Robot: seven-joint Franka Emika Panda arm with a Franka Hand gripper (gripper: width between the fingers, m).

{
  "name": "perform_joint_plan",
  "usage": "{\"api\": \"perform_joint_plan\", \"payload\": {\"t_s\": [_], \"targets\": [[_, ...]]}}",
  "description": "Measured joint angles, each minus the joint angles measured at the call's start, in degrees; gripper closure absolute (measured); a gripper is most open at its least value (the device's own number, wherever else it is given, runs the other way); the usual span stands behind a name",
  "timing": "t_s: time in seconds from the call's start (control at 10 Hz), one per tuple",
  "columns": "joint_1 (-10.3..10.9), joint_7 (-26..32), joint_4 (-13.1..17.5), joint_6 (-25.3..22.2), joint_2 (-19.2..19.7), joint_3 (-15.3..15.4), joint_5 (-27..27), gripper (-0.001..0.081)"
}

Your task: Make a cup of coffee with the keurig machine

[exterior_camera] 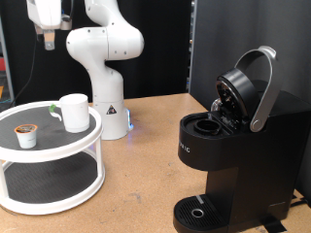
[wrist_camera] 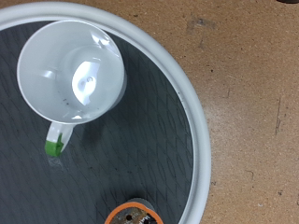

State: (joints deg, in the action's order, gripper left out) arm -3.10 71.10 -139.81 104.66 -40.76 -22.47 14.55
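My gripper (exterior_camera: 47,39) hangs high at the exterior view's top left, above the stand (exterior_camera: 58,146), and I cannot tell whether its fingers are spread or pressed together; nothing shows between them. Below it sits one two-tiered round stand with a white rim and dark shelves, on the wooden surface (exterior_camera: 146,184) at the exterior view's left. On its top shelf stand one cup (exterior_camera: 74,112) and one small pod (exterior_camera: 28,135), apart from each other, the pod nearer the exterior view's left edge. In the wrist view I look straight down into the cup (wrist_camera: 75,73), which is empty and upright, with a green mark on its handle; the pod (wrist_camera: 131,214) peeps in at the frame's edge, and the stand's rim (wrist_camera: 187,103) curves past beside bare wood. One keurig (exterior_camera: 228,146) stands at the exterior view's right, well apart from the stand, its lid raised and the pod chamber open. My white arm base (exterior_camera: 107,107) rises between stand and keurig, further back.
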Motion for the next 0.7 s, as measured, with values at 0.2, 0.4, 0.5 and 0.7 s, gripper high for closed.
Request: {"api": "perform_joint_plan", "payload": {"t_s": [0.2, 0.4, 0.5, 0.7], "targets": [[0.0, -1.4, -0.1, 1.2, 0.7, 0.0, 0.0, 0.0006], [0.0, -1.8, -0.1, 1.3, 1.2, 0.0, 0.1, 0.0006], [0.0, -1.8, -0.1, 1.3, 1.6, 0.1, 0.6, 0.0006], [0.0, -1.8, -0.1, 1.3, 1.9, 0.2, 1.4, 0.0006]]}}
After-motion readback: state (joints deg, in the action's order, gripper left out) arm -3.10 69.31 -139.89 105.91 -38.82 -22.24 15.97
